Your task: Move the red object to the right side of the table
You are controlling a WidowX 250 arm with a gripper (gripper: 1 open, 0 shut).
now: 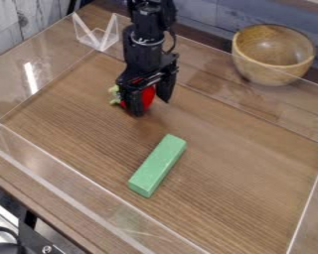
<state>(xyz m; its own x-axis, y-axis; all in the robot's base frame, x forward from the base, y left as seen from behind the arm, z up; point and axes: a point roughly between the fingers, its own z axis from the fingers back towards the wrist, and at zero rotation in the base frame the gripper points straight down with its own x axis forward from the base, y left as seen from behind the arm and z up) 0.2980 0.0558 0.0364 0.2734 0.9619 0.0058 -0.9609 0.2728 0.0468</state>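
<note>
Jaws wide, gripper [148,89] partly hiding red fruit [146,97]; contact hard to make out, perhaps touching.

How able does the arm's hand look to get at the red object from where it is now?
Probably yes: the open hand is right over the red object, and nothing visible stands between them.

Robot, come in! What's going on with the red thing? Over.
Gripper open, around red fruit. Fruit not on right side yet. Green block nearby. Over.

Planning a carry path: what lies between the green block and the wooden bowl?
Bare brown tabletop and the tray's clear wall, as the camera view shows.
</note>
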